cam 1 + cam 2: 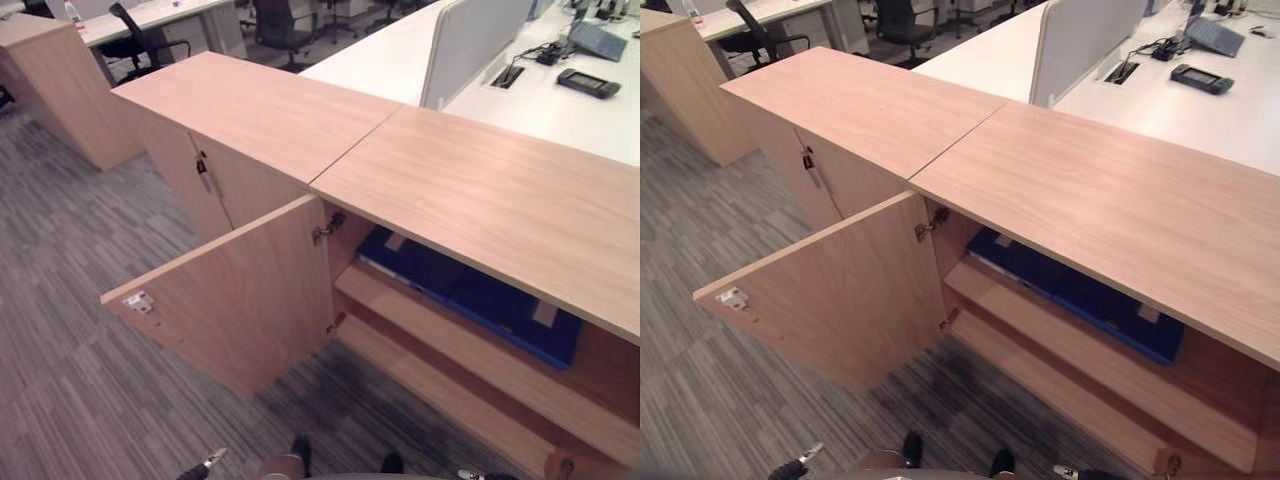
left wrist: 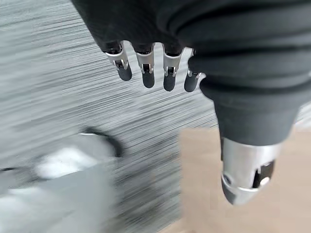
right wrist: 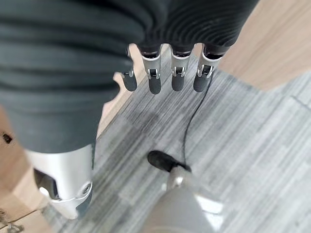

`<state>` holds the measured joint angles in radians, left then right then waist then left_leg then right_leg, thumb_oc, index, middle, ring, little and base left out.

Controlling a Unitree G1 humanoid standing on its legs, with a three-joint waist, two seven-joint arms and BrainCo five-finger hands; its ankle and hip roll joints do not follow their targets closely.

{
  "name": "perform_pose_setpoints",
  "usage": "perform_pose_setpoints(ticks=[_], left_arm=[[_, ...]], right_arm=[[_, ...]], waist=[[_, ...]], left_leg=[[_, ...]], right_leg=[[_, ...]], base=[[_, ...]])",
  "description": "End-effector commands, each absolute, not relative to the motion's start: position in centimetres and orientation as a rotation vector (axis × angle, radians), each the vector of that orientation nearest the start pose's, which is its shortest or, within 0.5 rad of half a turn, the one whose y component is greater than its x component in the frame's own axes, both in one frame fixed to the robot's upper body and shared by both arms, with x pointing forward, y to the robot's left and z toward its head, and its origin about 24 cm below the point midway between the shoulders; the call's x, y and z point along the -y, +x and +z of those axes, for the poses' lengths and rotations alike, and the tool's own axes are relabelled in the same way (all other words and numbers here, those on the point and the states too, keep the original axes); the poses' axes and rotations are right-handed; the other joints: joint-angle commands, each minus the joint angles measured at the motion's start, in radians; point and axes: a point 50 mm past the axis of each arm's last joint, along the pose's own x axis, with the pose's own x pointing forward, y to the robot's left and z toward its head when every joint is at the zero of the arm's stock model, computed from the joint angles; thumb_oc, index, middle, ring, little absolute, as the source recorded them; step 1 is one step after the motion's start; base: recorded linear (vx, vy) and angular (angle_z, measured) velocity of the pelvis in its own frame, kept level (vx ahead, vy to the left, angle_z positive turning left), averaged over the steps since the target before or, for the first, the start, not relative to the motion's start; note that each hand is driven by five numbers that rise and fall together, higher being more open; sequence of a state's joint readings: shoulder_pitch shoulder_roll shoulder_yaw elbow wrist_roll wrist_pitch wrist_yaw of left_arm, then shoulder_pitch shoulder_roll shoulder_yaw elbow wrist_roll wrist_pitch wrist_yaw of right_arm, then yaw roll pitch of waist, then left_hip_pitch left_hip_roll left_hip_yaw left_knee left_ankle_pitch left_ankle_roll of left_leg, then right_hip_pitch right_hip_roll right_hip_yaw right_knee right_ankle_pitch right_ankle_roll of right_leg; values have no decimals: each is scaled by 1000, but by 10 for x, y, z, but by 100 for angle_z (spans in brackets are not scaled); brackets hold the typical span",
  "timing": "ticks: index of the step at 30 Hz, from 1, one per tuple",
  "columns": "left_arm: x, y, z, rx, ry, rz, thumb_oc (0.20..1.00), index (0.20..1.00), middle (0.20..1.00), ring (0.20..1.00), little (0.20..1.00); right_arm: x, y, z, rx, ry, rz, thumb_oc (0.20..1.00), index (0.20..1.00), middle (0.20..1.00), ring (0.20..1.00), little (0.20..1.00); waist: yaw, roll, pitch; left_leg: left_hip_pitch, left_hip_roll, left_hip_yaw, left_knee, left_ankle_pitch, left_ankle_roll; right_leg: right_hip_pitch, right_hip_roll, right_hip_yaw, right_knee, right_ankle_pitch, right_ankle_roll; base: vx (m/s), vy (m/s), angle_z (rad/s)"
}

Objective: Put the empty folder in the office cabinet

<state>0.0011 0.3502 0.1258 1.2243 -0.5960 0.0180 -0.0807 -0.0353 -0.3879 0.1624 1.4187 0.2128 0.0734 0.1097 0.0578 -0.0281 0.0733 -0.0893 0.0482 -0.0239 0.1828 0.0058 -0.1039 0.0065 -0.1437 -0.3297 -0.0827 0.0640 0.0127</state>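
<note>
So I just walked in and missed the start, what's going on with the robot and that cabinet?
The robot stands facing a low wooden office cabinet whose left door hangs wide open. A blue folder lies flat on the upper shelf inside. Neither hand is handling anything: the left hand and the right hand both hang over the grey carpet with relaxed fingers, holding nothing. The neighbouring cabinet on the left is shut.

2 blue folders point(image 1: 470, 295) on shelf, 2 open doors point(image 1: 235, 300), several office chairs point(image 1: 145, 40), 2 hands.
</note>
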Motion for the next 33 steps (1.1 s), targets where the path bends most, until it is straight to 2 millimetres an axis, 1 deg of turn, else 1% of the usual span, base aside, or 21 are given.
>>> perform_pose_setpoints(ticks=[1,2,3,4,5,7,8,12,14,15,21,22,23,26,27,28,31,32,33], left_arm=[[-327,119,-118,-871,-288,663,1000,1000,1000,1000,1000],[-327,119,-118,-871,-288,663,1000,1000,1000,1000,1000],[-333,126,-112,-849,-257,661,1000,1000,1000,1000,1000],[-343,136,-103,-834,-188,643,1000,1000,1000,1000,1000],[-355,145,-92,-809,-137,646,1000,1000,1000,1000,1000],[-367,153,-80,-782,-99,666,1000,1000,1000,1000,1000],[-371,161,-74,-753,-99,673,1000,1000,1000,1000,1000],[-394,167,-54,-704,-115,755,1000,1000,1000,1000,1000],[-399,167,-51,-698,-118,768,1000,1000,1000,1000,1000],[-406,174,-40,-663,-135,791,1000,1000,1000,1000,1000],[-431,183,-10,-590,-131,850,1000,1000,1000,1000,1000],[-431,183,-10,-590,-130,850,1000,1000,1000,1000,1000],[-437,187,2,-556,-121,864,1000,1000,1000,1000,1000],[-439,194,9,-554,-76,839,1000,1000,1000,1000,1000],[-437,201,13,-550,-49,814,1000,1000,1000,1000,1000],[-437,202,13,-550,-48,813,1000,1000,1000,1000,1000],[-425,220,14,-559,31,719,1000,1000,1000,1000,1000],[-418,227,13,-571,78,657,1000,1000,1000,1000,1000],[-414,230,11,-584,105,629,1000,1000,1000,1000,1000]], right_arm=[[296,51,-151,-1458,-162,-231,1000,1000,1000,1000,1000],[296,51,-151,-1458,-161,-231,1000,1000,1000,1000,1000],[298,49,-150,-1460,-159,-238,1000,1000,1000,1000,1000],[296,47,-151,-1461,-156,-223,1000,1000,1000,1000,1000],[293,48,-152,-1458,-153,-211,1000,1000,1000,1000,1000],[291,51,-153,-1443,-142,-204,1000,1000,1000,1000,1000],[289,51,-153,-1436,-136,-201,1000,1000,1000,1000,1000],[280,52,-156,-1432,-108,-175,1000,1000,1000,1000,1000],[279,52,-157,-1433,-103,-171,1000,1000,1000,1000,1000],[278,50,-157,-1437,-89,-169,1000,1000,1000,1000,1000],[272,56,-158,-1394,-35,-164,1000,1000,1000,1000,1000],[272,56,-158,-1394,-34,-164,1000,1000,1000,1000,1000],[271,59,-158,-1372,-28,-162,1000,1000,1000,1000,1000],[264,61,-159,-1357,-8,-143,1000,1000,1000,1000,1000],[263,61,-159,-1353,-9,-137,1000,1000,1000,1000,1000],[263,61,-160,-1353,-7,-138,1000,1000,1000,1000,1000],[259,63,-160,-1347,-8,-122,1000,1000,1000,1000,1000],[258,66,-160,-1334,-11,-111,1000,1000,1000,1000,1000],[257,66,-160,-1331,-11,-105,1000,1000,1000,1000,1000]], waist=[[7,26,-42],[7,26,-42],[8,27,-48],[2,31,-72],[2,35,-82],[-2,35,-86],[-3,35,-87],[-10,30,-95],[-11,27,-95],[-15,24,-97],[-28,6,-103],[-27,5,-103],[-32,-4,-102],[-37,-16,-104],[-39,-19,-105],[-38,-20,-105],[-43,-29,-106],[-45,-32,-104],[-45,-34,-104]], left_leg=[[32,29,-22,-196,10,16],[36,29,-22,-203,14,16],[43,23,-33,-229,23,15],[63,12,-34,-270,25,16],[73,3,-27,-270,22,18],[74,-9,-23,-270,19,21],[74,-13,-22,-270,17,23],[79,-23,-5,-270,11,31],[81,-26,-1,-270,10,33],[84,-32,4,-270,5,39],[86,-44,29,-270,0,51],[86,-44,30,-270,0,51],[86,-48,37,-270,-2,54],[84,-52,46,-270,-3,58],[82,-54,48,-270,-3,59],[82,-54,49,-270,-3,59],[79,-58,53,-270,-3,63],[77,-60,56,-270,-3,64],[77,-61,56,-270,-3,65]], right_leg=[[-6,41,40,12,-61,99],[-5,42,40,11,-60,99],[-10,38,35,7,-54,103],[-12,34,31,-3,-48,109],[-7,27,37,-5,-48,115],[-7,19,43,-5,-39,121],[-9,14,44,-5,-34,125],[-10,2,58,-5,-20,138],[-10,0,61,-5,-17,141],[-16,-4,69,-5,-8,147],[-33,-14,96,-5,14,161],[-33,-14,97,-5,14,161],[-40,-16,104,-5,22,166],[-46,-19,114,-5,29,170],[-49,-20,117,-5,31,171],[-50,-20,118,-5,31,171],[-55,-25,120,-5,37,175],[-57,-27,120,-5,40,177],[-58,-27,122,-5,41,177]], base=[[29,62,30],[20,110,33],[25,114,16],[40,184,17],[45,174,7],[-6,129,-3],[-11,97,-6],[2,69,-3],[-7,54,-17],[-12,82,-20],[-23,52,-18],[-37,31,-24],[-30,15,-25],[-30,10,-17],[-25,9,-13],[-26,9,-10],[-23,4,-8],[-29,5,-8],[-38,8,-7]])
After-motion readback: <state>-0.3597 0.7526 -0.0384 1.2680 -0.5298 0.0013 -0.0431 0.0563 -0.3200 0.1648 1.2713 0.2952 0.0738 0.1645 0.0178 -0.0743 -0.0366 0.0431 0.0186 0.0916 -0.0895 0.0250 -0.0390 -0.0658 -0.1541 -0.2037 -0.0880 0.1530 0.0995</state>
